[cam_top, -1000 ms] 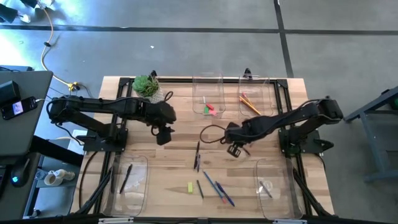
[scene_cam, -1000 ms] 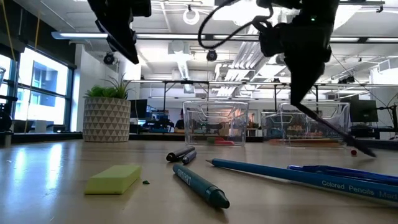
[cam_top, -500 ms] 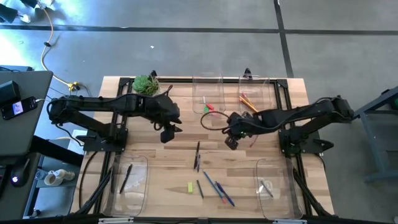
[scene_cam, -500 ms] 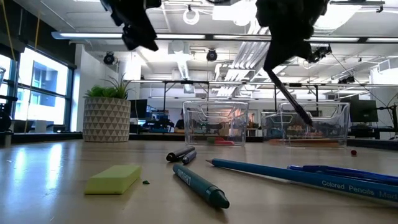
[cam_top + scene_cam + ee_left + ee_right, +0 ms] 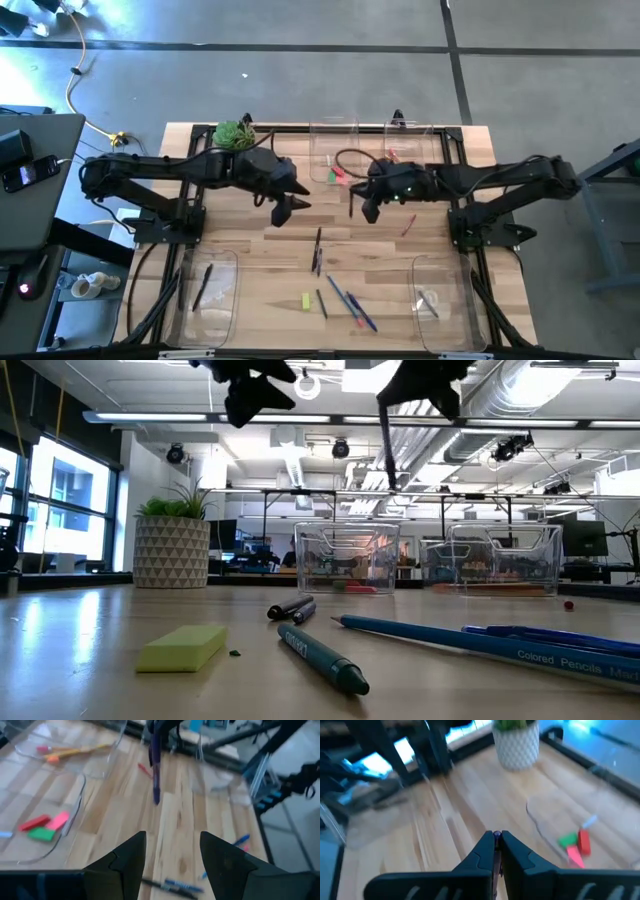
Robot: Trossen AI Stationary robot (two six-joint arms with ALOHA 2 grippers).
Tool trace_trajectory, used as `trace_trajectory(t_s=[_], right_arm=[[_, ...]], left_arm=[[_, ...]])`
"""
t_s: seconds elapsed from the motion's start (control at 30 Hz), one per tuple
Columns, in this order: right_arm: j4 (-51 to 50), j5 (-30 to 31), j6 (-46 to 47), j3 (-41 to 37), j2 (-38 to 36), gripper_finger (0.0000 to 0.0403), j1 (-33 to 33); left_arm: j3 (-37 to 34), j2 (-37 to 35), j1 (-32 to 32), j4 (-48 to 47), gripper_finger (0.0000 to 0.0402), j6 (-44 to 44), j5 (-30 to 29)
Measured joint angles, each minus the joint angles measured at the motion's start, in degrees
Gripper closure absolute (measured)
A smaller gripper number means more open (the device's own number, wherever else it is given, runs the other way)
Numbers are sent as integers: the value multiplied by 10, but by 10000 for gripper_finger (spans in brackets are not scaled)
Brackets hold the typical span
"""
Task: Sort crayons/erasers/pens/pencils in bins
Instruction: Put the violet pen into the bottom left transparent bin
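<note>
My right gripper [image 5: 366, 212] hangs over the middle of the table, shut on a thin dark purple stick [image 5: 155, 767]. The stick also shows in the low view [image 5: 387, 450]. My left gripper [image 5: 172, 845] is to its left [image 5: 283, 213], open and empty, well above the wood. Pink, red and green erasers [image 5: 338, 175] lie in the far left bin [image 5: 335, 135]. Yellow and orange pencils [image 5: 400, 165] lie in the far right bin [image 5: 430, 150]. A yellow-green eraser [image 5: 183, 648] and several dark, green and blue sticks [image 5: 340, 292] lie loose on the near middle of the table. My right gripper pinches the purple stick's upper end [image 5: 496, 835] between its two fingers. The fingers slant down from the table's right side. The stick hangs almost upright below them, and its lower end [image 5: 392, 488] is high above the table.
A potted plant [image 5: 235, 137] stands at the far left. Two more bins sit at the near edge: the left one [image 5: 205, 290] holds a dark pen, the right one [image 5: 440, 300] a pale thing. A short red stick [image 5: 408, 225] lies right of centre.
My right gripper has risen and gone toward the far edge with the purple stick. The stick has come up from near the table and swung from a slant to almost upright. My left gripper has tipped up and moved a little toward the right, still open.
</note>
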Motion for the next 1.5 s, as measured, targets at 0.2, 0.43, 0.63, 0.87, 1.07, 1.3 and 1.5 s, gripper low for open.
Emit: trace_trajectory(t_s=[0.2, 0.43, 0.63, 0.87, 1.07, 1.3, 1.5], right_arm=[[52, -19, -16, 0, -14, 403, -17], [81, -43, -17, 0, -26, 403, -30], [99, -43, -22, 0, -28, 403, -30], [133, -42, -23, 0, -28, 403, -30], [149, -40, -31, 0, -28, 403, -30], [149, -37, -37, 0, -28, 403, -30], [147, -31, -45, 0, -27, 402, -30]], left_arm=[[0, 38, -1, 95, 227, -41, -5], [0, 75, 0, 174, 227, -60, -31], [0, 100, 0, 238, 227, -78, -39], [0, 125, 0, 289, 227, -104, -45], [0, 132, 0, 288, 239, -109, -62], [0, 131, 0, 290, 326, -109, -62], [0, 131, -3, 291, 389, -105, -58]])
